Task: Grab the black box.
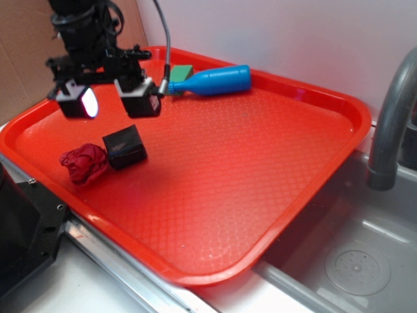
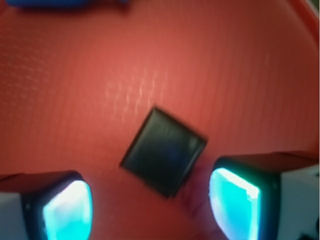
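Wrist view is motion-blurred throughout: black box edges smeared, tray texture soft. End effector pads cut off by bottom edge, only the upper parts w/ lit faces show. Blue bottle clipped by top edge, just a strip visible. Red rag beside the box too blurred to make out there.

Exterior view: arm cut off at top edge; green block partly hidden behind bottle neck; faucet cropped at right edge; dark object bottom left cut off, can't ID.

Exterior overlooks tray; blurry wrist view looks straight down, seemingly.
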{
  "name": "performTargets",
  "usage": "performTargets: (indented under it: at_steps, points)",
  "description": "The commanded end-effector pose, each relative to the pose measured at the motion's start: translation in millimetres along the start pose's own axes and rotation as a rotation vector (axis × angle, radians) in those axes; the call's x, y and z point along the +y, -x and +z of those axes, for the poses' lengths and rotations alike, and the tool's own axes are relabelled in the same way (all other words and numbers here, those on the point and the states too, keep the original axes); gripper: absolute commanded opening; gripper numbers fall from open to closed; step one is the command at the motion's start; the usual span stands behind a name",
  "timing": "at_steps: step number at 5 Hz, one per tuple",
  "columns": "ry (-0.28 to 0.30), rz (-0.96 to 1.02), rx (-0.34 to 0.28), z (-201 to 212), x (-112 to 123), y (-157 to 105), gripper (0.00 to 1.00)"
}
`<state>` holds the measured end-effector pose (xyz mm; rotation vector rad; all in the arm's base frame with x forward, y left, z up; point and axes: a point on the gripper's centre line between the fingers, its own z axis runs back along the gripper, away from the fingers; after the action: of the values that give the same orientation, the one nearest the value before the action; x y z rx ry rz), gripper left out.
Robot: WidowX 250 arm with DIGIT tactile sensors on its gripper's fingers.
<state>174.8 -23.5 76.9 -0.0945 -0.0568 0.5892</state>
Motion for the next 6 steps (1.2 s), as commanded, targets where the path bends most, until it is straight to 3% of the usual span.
performTargets:
  at_steps: [1,2,4,6]
  points:
    - [0.061,0.33,-0.088,-20.6,-4.4,-2.7,1.0]
    - [0.013,0.327,-0.076,-28.0,-0.4,-4.8,1.0]
    - [-0.072,0.384,0.026,-50.5,24.1,-2.2,1.0]
    - [-0.105,0.395,0.034,-61.6,33.2,-18.5,1.0]
